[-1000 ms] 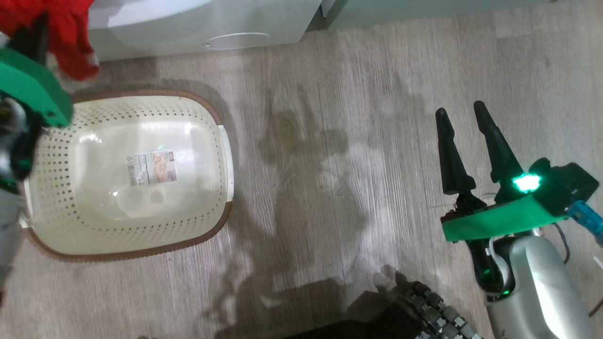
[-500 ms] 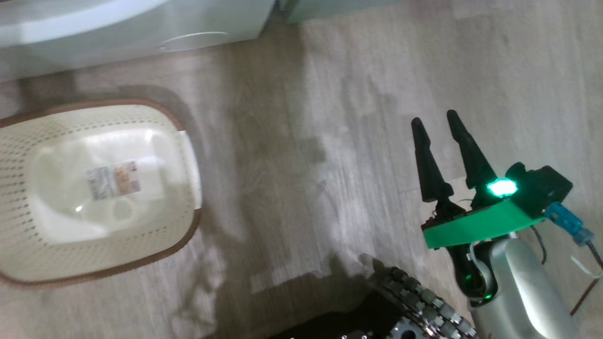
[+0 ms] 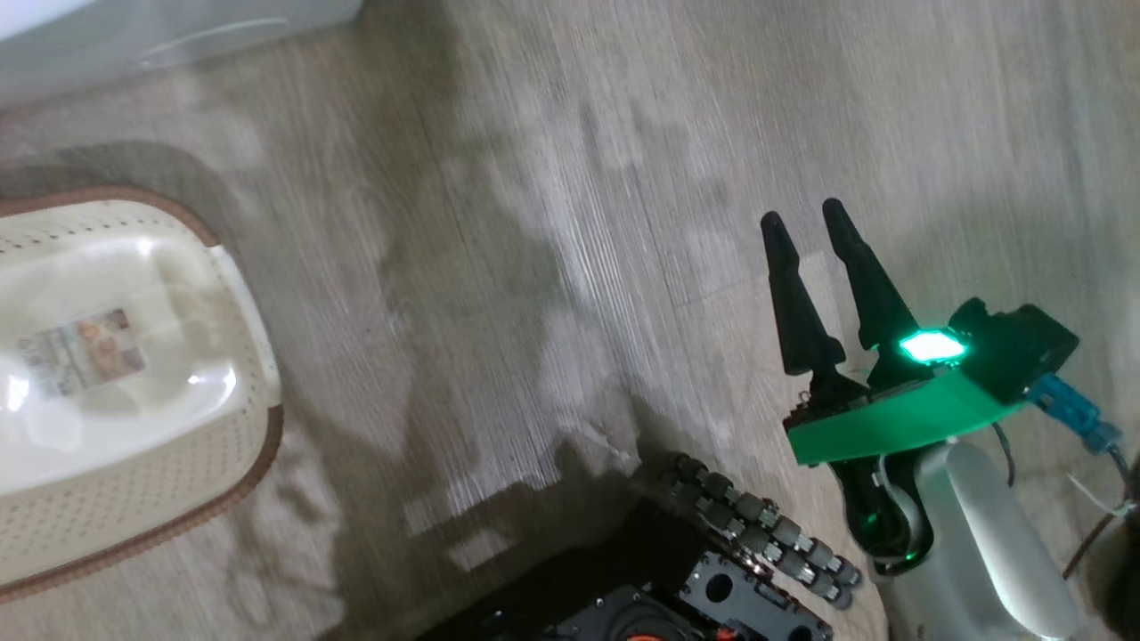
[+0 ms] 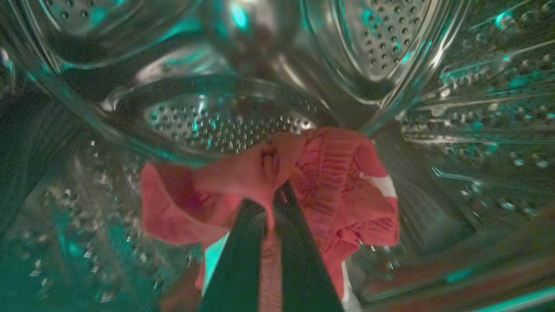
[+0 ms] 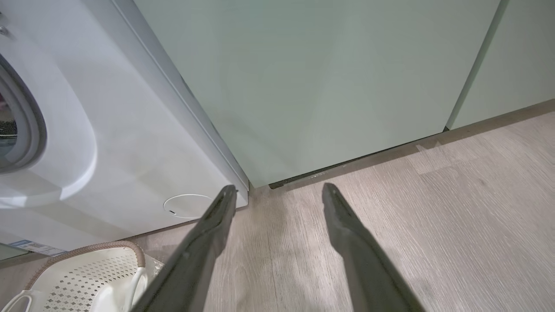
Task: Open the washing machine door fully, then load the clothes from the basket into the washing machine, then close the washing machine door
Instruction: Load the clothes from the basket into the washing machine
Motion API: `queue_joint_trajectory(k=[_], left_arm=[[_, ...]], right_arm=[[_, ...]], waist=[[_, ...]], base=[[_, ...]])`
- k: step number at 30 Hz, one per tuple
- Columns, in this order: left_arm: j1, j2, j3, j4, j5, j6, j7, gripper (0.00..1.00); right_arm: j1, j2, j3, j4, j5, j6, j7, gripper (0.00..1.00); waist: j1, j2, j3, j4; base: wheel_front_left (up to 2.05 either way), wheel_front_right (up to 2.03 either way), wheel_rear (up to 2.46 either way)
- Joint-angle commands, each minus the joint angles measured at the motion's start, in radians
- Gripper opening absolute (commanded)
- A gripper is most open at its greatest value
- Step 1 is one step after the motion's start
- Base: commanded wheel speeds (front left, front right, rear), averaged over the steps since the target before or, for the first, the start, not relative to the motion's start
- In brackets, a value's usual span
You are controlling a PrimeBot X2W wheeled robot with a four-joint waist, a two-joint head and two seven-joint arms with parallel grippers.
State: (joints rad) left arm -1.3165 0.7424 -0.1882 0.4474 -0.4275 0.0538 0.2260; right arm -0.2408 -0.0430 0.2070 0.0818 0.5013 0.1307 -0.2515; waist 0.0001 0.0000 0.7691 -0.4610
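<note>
In the left wrist view my left gripper (image 4: 272, 197) is shut on a red garment of the clothes (image 4: 329, 186), held inside the perforated steel drum of the washing machine (image 4: 225, 125). The cloth bunches around both fingers. The cream basket (image 3: 134, 463) with a brown rim stands on the floor at the left of the head view, holding no garments, a label on its bottom. Its rim (image 5: 86, 251) also appears in the right wrist view, below the washing machine's white front (image 5: 130, 143). My right gripper (image 3: 806, 236) hangs open over bare floor, holding nothing. The washing machine door is out of view.
Pale green cabinets (image 5: 329, 86) stand right of the washer. My dark base and its roller-studded wheel (image 3: 757, 534) sit at the bottom of the head view. Wood-look floor (image 3: 552, 223) stretches between the basket and my right arm.
The head camera has swung right, so the basket and washer slid left in its picture. The left arm with the red garment has left the head view. The right gripper stays open.
</note>
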Motion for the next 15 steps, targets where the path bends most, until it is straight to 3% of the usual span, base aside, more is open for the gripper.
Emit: queue_joint_trajectory(k=[1,6,14,15], left_arm=[[-0.025,0.062,0.029,-0.02,0.015,-0.006,-0.039,0.0],[-0.017,0.069,0.036,0.075,0.026,-0.033,-0.201,0.0],[-0.022,0.055,0.026,0.191,0.007,-0.089,-0.294,0.0],[-0.027,0.051,0.023,0.202,0.004,-0.097,-0.3,0.49]], right_arm=[[0.001,-0.007,0.02,-0.033,0.006,0.0,-0.01,1.0],[-0.01,-0.007,0.023,-0.039,0.016,0.0,-0.01,1.0],[-0.026,-0.007,0.02,-0.038,0.012,0.0,-0.01,1.0],[-0.028,-0.007,0.019,-0.038,0.011,0.0,-0.01,1.0]], waist=[[-0.0001,0.0,0.026,-0.018],[-0.0001,0.0,0.055,-0.021],[-0.0001,0.0,0.065,-0.003],[-0.0001,0.0,0.064,0.0]], base=[[0.0,0.0,0.0],[0.0,0.0,0.0],[0.0,0.0,0.0],[0.0,0.0,0.0]])
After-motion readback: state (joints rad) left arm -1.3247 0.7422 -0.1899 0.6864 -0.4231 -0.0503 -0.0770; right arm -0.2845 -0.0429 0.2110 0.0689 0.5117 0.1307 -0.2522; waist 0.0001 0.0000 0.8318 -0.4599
